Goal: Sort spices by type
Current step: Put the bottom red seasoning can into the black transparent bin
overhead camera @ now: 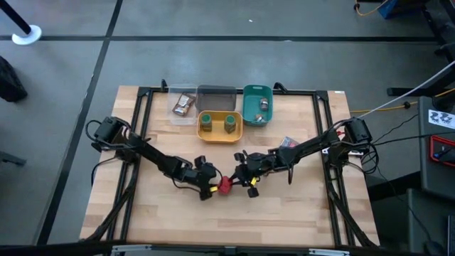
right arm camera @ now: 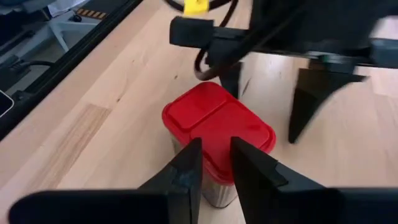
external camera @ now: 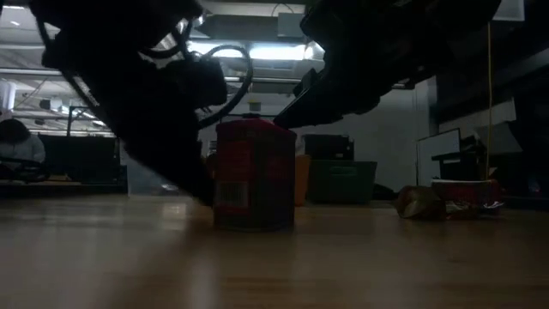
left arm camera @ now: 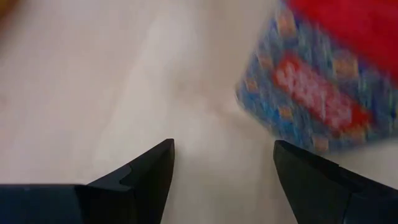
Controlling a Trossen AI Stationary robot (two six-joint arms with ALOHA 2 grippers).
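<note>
A red-lidded rectangular spice box stands upright near the middle of the wooden surface. Two green-capped jars sit upright in the yellow tray, small greyish tins in the teal tray, and a brown packet in the clear one.

High view: evenly lit, sharp. Low view: dim and backlit by ceiling strip lights; both arms read as silhouettes, near tabletop soft. Left wrist view: bright, washed out; red box heavily blurred. Right wrist view: well lit, foreground fingers slightly soft.
</note>
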